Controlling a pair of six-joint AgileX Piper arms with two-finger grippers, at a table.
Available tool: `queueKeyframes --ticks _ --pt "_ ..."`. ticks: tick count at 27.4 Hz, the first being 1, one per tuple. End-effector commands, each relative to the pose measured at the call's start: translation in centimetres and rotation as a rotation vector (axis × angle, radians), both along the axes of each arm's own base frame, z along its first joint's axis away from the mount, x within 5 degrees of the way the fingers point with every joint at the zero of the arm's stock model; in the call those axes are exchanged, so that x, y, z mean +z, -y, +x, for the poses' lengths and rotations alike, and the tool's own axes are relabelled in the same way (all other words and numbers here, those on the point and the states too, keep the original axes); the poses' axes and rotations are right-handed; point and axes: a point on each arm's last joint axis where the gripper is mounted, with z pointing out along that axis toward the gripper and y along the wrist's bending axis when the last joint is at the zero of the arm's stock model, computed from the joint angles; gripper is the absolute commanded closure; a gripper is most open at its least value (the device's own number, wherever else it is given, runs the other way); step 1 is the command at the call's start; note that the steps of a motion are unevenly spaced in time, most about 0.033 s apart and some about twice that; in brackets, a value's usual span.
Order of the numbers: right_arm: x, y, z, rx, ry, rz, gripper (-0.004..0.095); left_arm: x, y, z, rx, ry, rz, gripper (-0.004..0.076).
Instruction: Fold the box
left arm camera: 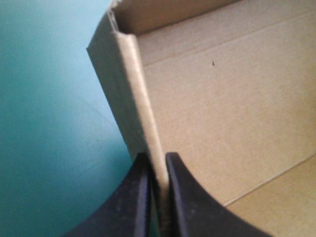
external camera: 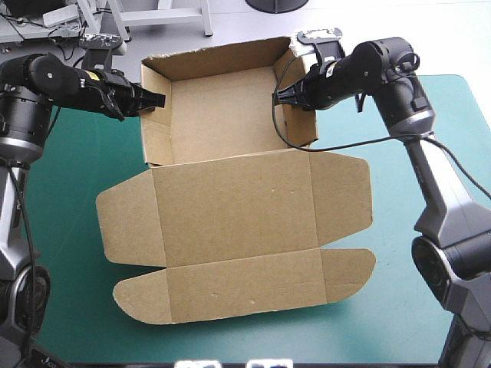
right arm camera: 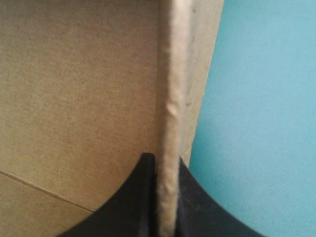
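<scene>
Left tool (external camera: pixel 159 100) clamped on left wall (external camera: pixel 156 130) of box (external camera: pixel 222 115), one finger each side of the rim. Box held above teal-green bench (external camera: pixel 69 176), toward far edge: open tray, walls up, lid (external camera: pixel 234 203) flat toward near edge. Right tool (external camera: pixel 284 98) clamped likewise on right wall (external camera: pixel 301 126).

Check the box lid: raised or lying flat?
Flat. The box forms an open tray with walls up; its lid is spread above the teal-green cover, flaps out.
</scene>
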Motion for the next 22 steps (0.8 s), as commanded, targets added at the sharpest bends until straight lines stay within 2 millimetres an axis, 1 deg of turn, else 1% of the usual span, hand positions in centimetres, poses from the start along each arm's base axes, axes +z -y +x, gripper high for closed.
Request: queueKeyframes --ticks 1,3,4,8,10,14,18,19,20,21,22 --pt "0.7 -1.4 -1.0 0.086 -0.012 0.077 0.091 0.8 1.6 -0.9 -0.069 -0.018 -0.051 0.0734" --pt "-0.9 -1.4 -0.2 0.07 -0.045 0.031 0.0911 -0.2 2.0 -0.1 -0.064 -0.047 -0.03 0.0734" --pt "-2.0 -1.3 0.2 0.062 -0.074 0.003 0.0911 -0.9 2.3 0.5 -0.067 -0.065 -0.015 0.0734" --pt "-5.4 -0.9 0.8 0.038 -0.152 -0.106 0.0911 -3.3 3.7 2.2 -0.092 -0.131 0.002 0.0734" --pt "-6.7 -0.6 0.9 0.027 -0.178 -0.16 0.0911 -4.6 4.5 2.9 -0.102 -0.162 0.025 0.0734" --pt "-8.9 -0.4 1.4 0.041 -0.224 -0.21 0.0911 -7.1 5.7 4.2 -0.098 -0.214 0.097 0.0734" --pt "-11.5 -0.8 2.8 0.039 -0.266 -0.23 0.0911 -9.5 6.5 5.5 -0.111 -0.275 0.104 0.0734" --pt "-12.3 -0.9 3.2 0.038 -0.278 -0.232 0.0911 -10.2 6.5 5.9 -0.11 -0.289 0.109 0.0734" --pt "-13.9 -1.1 3.9 0.044 -0.301 -0.247 0.0911 -11.6 6.5 6.6 -0.106 -0.316 0.134 0.0734" --pt "-14.7 -1.2 4.3 0.052 -0.315 -0.257 0.0911 -12.3 6.5 6.9 -0.102 -0.329 0.152 0.0734" --pt "-16.1 -1.4 4.8 0.058 -0.335 -0.267 0.0911 -13.5 6.5 7.5 -0.1 -0.354 0.169 0.0734"
